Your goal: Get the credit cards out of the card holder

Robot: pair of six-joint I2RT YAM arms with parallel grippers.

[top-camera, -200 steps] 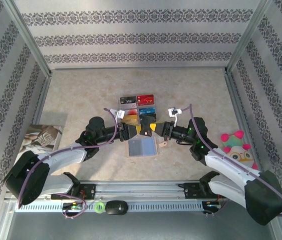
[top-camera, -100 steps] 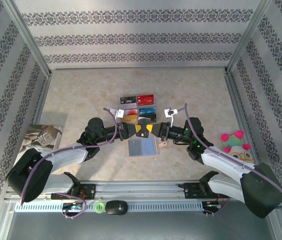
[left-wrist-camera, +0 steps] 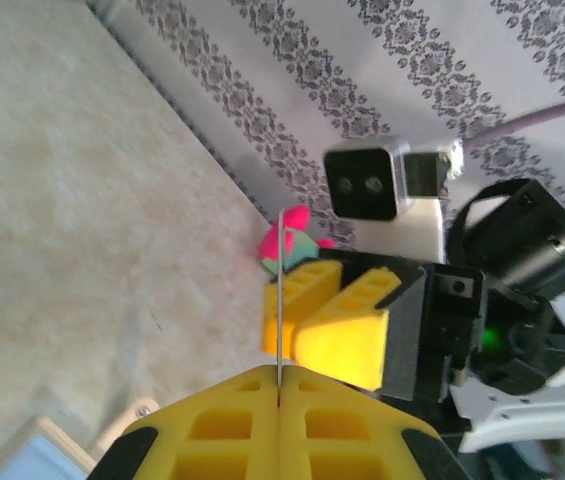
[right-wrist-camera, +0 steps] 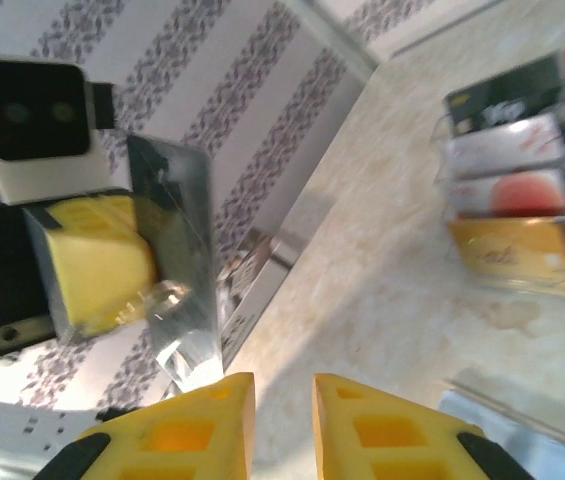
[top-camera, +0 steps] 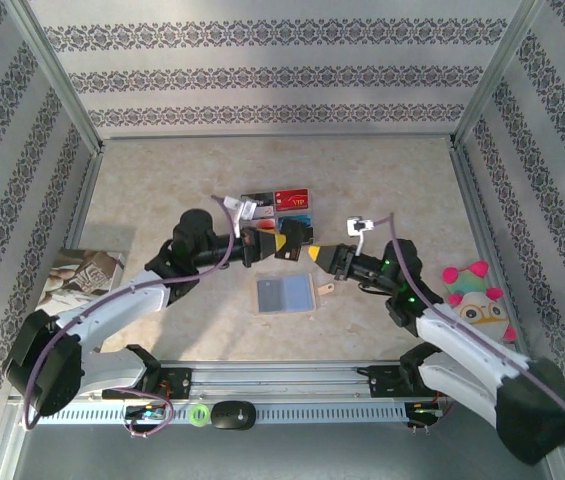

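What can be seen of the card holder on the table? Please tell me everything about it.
The card holder lies flat on the beige table, between the two arms, nearer than the grid of cards. It is a rectangle, wider than it is deep: a tan-brown border, leather-like, around a grey-blue inner panel facing up. A small tan strap tab sticks out at its right edge. The left pincer and the right pincer hang apart from it; only the table touches it.

Both arms stretch inward with elbows bent, their tips facing each other, near but apart. The left hand [top-camera: 282, 243] is pinched tight on a thin card [left-wrist-camera: 280, 300]; the right hand [top-camera: 316, 252] has its fingers slightly parted.
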